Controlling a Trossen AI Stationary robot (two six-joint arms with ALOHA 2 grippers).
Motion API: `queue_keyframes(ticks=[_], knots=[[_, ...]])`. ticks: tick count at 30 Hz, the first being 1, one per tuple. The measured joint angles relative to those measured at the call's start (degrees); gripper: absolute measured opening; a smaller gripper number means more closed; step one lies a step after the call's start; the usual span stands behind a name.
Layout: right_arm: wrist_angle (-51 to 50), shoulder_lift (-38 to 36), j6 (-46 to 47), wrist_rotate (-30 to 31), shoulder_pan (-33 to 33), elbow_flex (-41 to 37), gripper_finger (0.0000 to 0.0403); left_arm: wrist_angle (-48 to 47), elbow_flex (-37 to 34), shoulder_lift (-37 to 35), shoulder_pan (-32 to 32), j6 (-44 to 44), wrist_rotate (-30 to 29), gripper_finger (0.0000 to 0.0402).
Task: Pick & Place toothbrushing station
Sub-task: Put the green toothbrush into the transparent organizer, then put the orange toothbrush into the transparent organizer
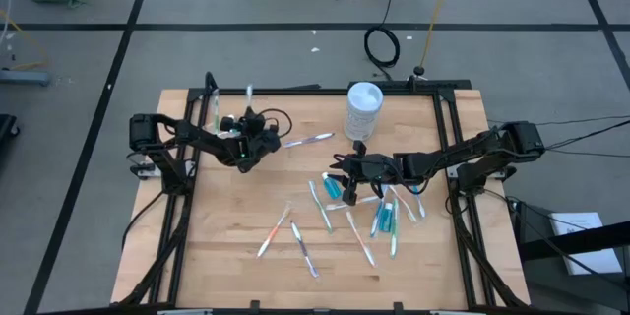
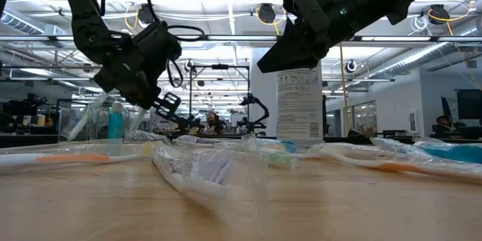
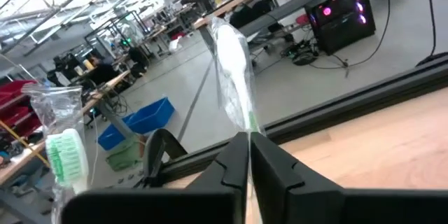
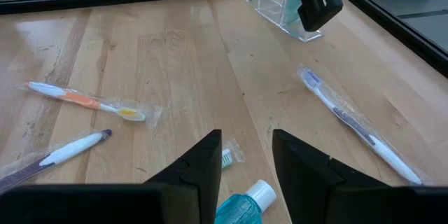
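From above, the left gripper [image 1: 248,148] is up near the far left part of the light wooden table [image 1: 226,256]. It pinches one thin pale toothbrush in a clear wrapper [image 1: 249,98], which sticks up and away from it toward the far edge. Just beside it stands the small clear plastic cup [image 1: 214,110] with a brush already inside. The left arm is much nearer to that cup than the right arm. The right gripper [image 1: 346,179] hangs over the middle of the table, above a pile of wrapped toothbrushes [image 1: 384,219] and a small blue bottle [image 1: 333,187]. A tall white round container [image 1: 363,110] stands behind it.

From the table's level, both arms are up off the wood, and wrapped brushes lie all across the front.

From the left wrist, the two dark fingers [image 3: 280,175] are closed tight on the wrapped brush, which points straight out ahead. I think it must next be let go in the cup.

From the right wrist, the fingers [image 4: 203,164] are part way open and hold nothing. The blue bottle lies right under the gap between them.
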Motion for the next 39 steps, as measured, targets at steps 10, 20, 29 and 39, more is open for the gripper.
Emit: queue_keyframes(ticks=[10,20,29,39], knots=[[0.00,0.00,0.00,0.00,0.00,-0.01,0.0121,-1.80,0.02,-1.54,0.00,1.07,3.99,0.0120],[-0.07,0.00,0.18,0.00,0.00,0.00,0.0121,-12.97,0.09,-18.29,-0.47,-5.28,24.40,0.0169],[-0.09,0.00,0.20,0.01,-0.01,0.00,0.0121,-20.16,0.09,-30.41,-6.77,-2.89,50.72,0.0148],[0.06,0.00,-0.57,0.05,-0.04,0.00,0.0121,-22.52,0.08,-28.88,-22.45,-12.61,81.05,0.0134]])
